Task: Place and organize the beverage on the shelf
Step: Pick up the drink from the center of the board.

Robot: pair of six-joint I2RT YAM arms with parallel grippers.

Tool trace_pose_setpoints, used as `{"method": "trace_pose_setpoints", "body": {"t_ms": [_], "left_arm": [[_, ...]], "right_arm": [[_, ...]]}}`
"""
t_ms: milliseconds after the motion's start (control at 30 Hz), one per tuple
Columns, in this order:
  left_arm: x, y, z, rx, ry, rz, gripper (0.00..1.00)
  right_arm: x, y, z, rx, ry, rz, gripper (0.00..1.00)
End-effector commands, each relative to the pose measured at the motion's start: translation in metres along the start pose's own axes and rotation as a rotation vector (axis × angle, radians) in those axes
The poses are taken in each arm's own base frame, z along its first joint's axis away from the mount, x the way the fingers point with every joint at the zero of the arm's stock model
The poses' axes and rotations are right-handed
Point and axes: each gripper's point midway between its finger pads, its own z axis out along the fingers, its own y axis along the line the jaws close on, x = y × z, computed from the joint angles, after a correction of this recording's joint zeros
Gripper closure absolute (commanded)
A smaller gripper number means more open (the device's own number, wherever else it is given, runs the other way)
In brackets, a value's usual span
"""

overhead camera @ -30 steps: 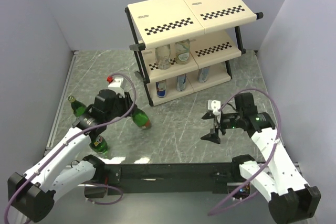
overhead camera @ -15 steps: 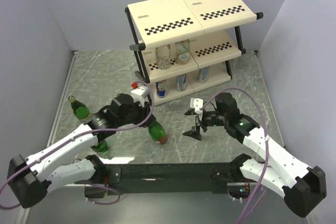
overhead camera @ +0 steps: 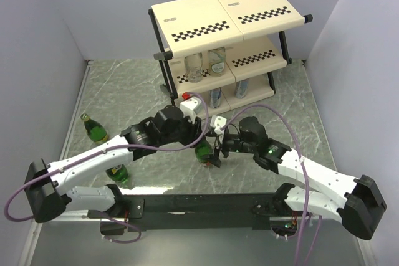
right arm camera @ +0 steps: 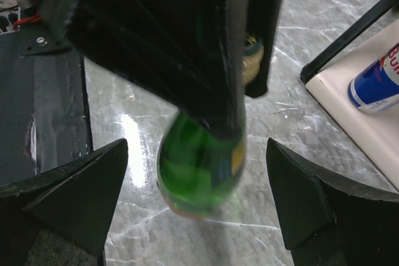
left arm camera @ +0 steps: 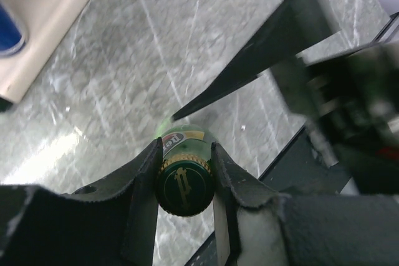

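Note:
My left gripper [overhead camera: 201, 144] [left arm camera: 185, 149] is shut on the neck of a green glass bottle [overhead camera: 204, 152] [left arm camera: 185, 190] just under its cap, in front of the shelf [overhead camera: 224, 14]. The bottle's body [right arm camera: 199, 172] hangs tilted close over the table; whether it touches, I cannot tell. My right gripper [overhead camera: 216, 154] [right arm camera: 196, 154] stands open with one finger on each side of that body, clear of the glass. Two clear bottles [overhead camera: 206, 64] stand on the shelf's middle tier. Slim cans [overhead camera: 216, 96] [right arm camera: 376, 83] stand on the bottom tier.
Two more green bottles stand at the left of the table, one farther back [overhead camera: 95, 129] and one by the left arm's base [overhead camera: 118, 173]. The shelf's black frame leg [right arm camera: 349, 32] and bottom panel [right arm camera: 358, 119] lie behind my right gripper.
The left arm has carried the green bottle right, toward the table's middle. The right arm has swung left to meet it, its open fingers now on both sides of the bottle's body.

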Motion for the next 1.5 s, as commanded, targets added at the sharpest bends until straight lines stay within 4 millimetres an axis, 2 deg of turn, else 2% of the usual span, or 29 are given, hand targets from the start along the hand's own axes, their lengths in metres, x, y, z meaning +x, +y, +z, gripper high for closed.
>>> {"method": "trace_pose_setpoints", "body": {"t_ms": [0,133,300,500,700,833,900,1000,1100,1467], "left_arm": [[-0.082,-0.040,-0.015,0.109,-0.239,0.018,1.00],[-0.092,-0.042,-0.014,0.084,-0.251,0.034,1.00],[-0.104,-0.050,-0.017,0.095,-0.261,0.055,1.00],[-0.117,-0.056,-0.023,0.101,-0.275,0.071,1.00],[-0.127,-0.059,-0.024,0.093,-0.277,0.091,1.00],[-0.132,-0.064,-0.024,0.105,-0.274,0.096,1.00],[-0.134,-0.066,-0.024,0.112,-0.276,0.097,1.00],[-0.138,-0.070,-0.026,0.125,-0.285,0.098,1.00],[-0.143,-0.073,-0.029,0.133,-0.295,0.102,1.00],[-0.157,-0.083,-0.038,0.158,-0.317,0.108,1.00]], "right_arm": [[-0.010,-0.009,0.006,0.053,-0.041,0.012,0.03],[-0.007,-0.010,0.007,0.059,-0.034,0.024,0.03],[-0.005,-0.022,0.009,0.120,-0.021,0.034,0.02],[-0.008,-0.022,0.011,0.115,-0.028,0.051,0.04],[-0.015,-0.022,0.008,0.122,-0.051,0.043,0.13],[-0.017,-0.023,0.010,0.116,-0.044,0.052,0.26],[-0.019,-0.023,0.010,0.117,-0.047,0.059,0.28],[-0.019,-0.026,0.010,0.127,-0.046,0.071,0.26],[-0.020,-0.034,0.009,0.154,-0.047,0.093,0.16],[-0.017,-0.048,0.000,0.164,-0.058,0.126,0.06]]}}
